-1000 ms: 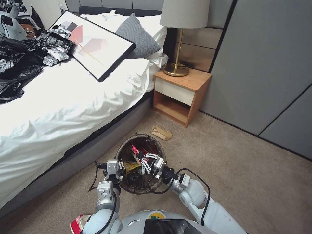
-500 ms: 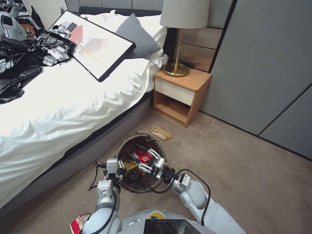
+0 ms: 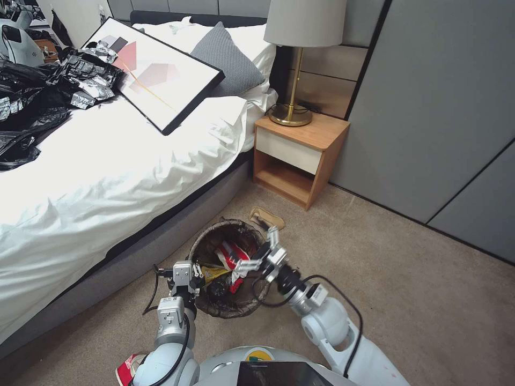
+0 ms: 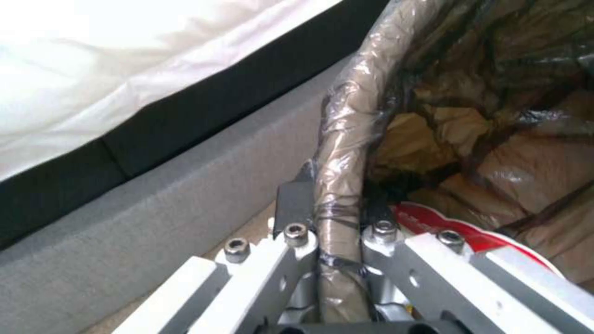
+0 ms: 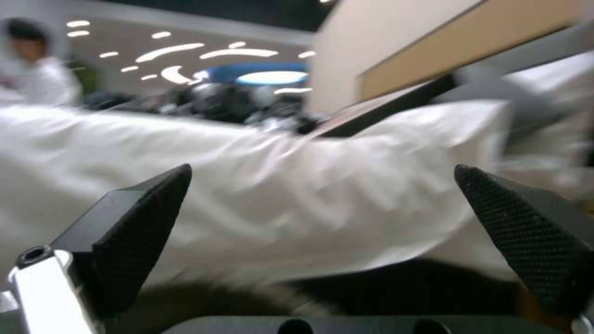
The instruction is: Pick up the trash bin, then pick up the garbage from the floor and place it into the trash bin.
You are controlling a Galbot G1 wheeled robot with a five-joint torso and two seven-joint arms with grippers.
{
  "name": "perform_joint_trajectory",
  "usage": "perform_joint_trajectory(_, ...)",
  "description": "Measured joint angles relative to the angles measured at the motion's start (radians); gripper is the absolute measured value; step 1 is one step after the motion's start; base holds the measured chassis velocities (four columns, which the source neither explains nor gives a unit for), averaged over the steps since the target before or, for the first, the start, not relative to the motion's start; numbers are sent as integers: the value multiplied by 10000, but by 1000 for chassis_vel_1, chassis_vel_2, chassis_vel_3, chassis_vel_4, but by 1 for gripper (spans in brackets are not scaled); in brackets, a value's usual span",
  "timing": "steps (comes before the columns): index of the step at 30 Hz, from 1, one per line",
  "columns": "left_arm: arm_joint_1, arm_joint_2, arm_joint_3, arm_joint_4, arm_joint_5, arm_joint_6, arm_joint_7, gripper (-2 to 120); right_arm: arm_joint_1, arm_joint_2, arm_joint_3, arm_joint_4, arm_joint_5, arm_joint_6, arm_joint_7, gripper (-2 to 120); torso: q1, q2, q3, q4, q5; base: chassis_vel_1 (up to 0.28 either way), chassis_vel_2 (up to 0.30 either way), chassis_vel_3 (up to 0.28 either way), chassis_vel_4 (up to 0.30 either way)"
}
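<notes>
Risen from the upright trash bin (image 3: 206, 244), right tool (image 3: 263, 249) gapes; left tool (image 3: 189, 272) pinches its rim.

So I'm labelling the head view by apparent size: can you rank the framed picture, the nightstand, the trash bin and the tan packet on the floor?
Largest to smallest as they look:
1. framed picture on the bed
2. nightstand
3. trash bin, held at the rim by the left gripper; nearer the camera, so its ranking against the nightstand is unsure
4. tan packet
</notes>
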Motion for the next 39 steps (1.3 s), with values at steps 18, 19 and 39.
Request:
perform_joint_trajectory(18,-264,-126,-307,128,454,-94,-164,0,-3463,1217,2637,834,-1753,1996,3100,100,0,0,-1,-1,0,0,0,0,0)
perform_joint_trajectory(19,-264,-126,-307,128,454,-94,-164,0,-3463,1217,2637,834,-1753,1996,3100,100,0,0,-1,-1,0,0,0,0,0)
perform_joint_trajectory(39,-146,-76,-292,-21,401,-87,-191,0,-2983,1219,2993,476,-1182,2019,2822,100,0,0,-1,-2,1,-24,27,24,-18)
